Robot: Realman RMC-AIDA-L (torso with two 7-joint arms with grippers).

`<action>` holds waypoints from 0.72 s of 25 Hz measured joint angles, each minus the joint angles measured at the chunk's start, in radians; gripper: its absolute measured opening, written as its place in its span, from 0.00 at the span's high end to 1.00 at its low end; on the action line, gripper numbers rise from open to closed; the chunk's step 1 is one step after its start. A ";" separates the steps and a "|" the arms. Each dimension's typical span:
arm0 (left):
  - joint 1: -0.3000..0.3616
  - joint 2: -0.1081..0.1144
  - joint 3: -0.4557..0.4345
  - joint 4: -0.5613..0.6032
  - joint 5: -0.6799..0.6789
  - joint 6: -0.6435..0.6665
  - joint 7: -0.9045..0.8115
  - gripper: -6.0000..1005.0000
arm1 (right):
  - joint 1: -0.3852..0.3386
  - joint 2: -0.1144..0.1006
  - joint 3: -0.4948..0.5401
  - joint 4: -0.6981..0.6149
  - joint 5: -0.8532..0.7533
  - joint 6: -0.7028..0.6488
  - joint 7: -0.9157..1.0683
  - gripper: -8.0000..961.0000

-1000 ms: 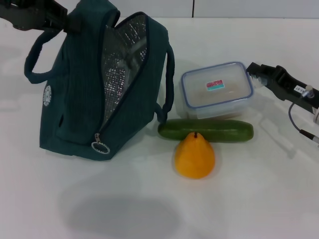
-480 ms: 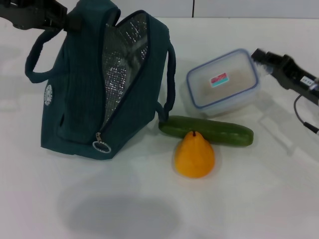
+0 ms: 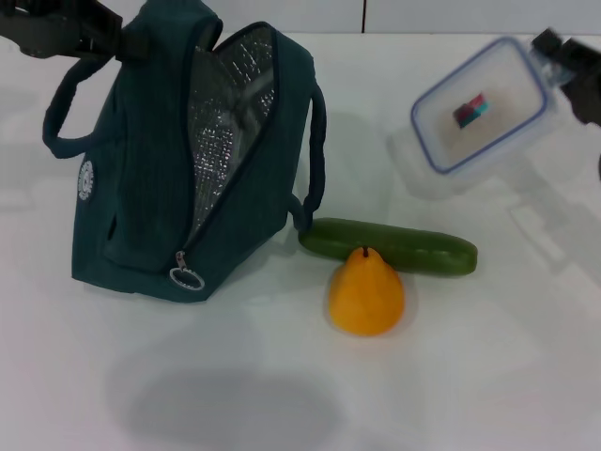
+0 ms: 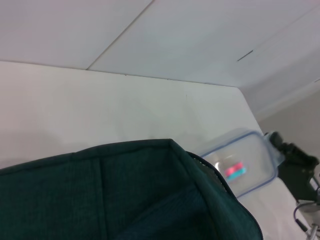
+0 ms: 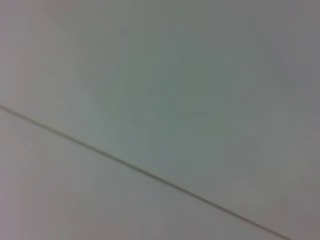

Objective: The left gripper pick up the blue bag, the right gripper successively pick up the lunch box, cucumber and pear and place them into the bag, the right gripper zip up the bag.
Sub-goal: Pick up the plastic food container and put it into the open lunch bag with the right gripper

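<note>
While the left gripper (image 3: 113, 38) pinches the top edge of the blue bag (image 3: 141, 188), its jaws closed on the fabric beside a loop handle, the bag hangs below and to the inner side of those jaws with its base resting on the white table (image 3: 282, 395). Its zipper is undone, and the mouth gapes toward the food, showing crinkled silver lining and nothing visible inside. A ring pull (image 3: 187, 278) dangles at the low end of the zipper, and a small round white logo sits on the outer face.

Just beside the bag's base lies the cucumber (image 3: 390, 247), long and dark green, flat on the table. Touching its near side stands the pear (image 3: 366, 293), orange-yellow, stem up.

Farther right, the lunch box (image 3: 479, 108) is lifted clear of the table and tilted, held at its far end by the right gripper (image 3: 563, 70), jaws closed on it. It is clear plastic with a blue-rimmed lid and a red-and-blue sticker; its contents cannot be made out.
</note>
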 joint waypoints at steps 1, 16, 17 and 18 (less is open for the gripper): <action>0.000 0.000 0.000 0.000 0.000 0.000 0.000 0.95 | 0.000 0.000 0.000 -0.001 0.020 -0.010 0.001 0.89; -0.012 -0.007 0.000 -0.004 0.000 0.003 -0.006 0.95 | 0.113 0.009 -0.036 -0.133 0.108 -0.181 0.098 0.89; -0.012 -0.008 0.000 -0.005 0.000 0.003 -0.006 0.95 | 0.135 0.010 -0.046 -0.133 0.109 -0.181 0.102 0.89; -0.014 -0.008 0.000 -0.006 0.000 0.003 -0.006 0.95 | 0.154 0.011 -0.056 -0.132 0.111 -0.181 0.104 0.89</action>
